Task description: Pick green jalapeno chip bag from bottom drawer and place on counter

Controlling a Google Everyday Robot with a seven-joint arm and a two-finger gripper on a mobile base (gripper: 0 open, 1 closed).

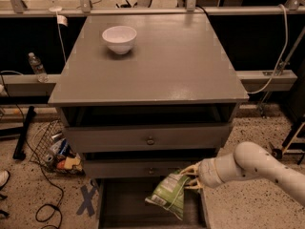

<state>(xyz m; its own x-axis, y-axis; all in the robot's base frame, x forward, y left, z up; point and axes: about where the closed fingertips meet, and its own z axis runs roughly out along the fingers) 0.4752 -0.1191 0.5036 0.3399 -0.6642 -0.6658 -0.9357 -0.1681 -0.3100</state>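
Note:
The green jalapeno chip bag [167,194] hangs crinkled above the open bottom drawer [124,205], its top edge pinched in my gripper [188,178]. The gripper comes in from the right on a white arm and is shut on the bag, just below the front of the middle drawer. The bag is lifted off the drawer's flat grey floor. The counter [157,66] is the wide grey top of the cabinet, well above the gripper.
A white bowl [119,38] stands on the counter at the back left. Two knobbed drawers [150,140] sit slightly open above the bottom drawer. A wire basket of clutter [57,151] and cables lie on the floor to the left.

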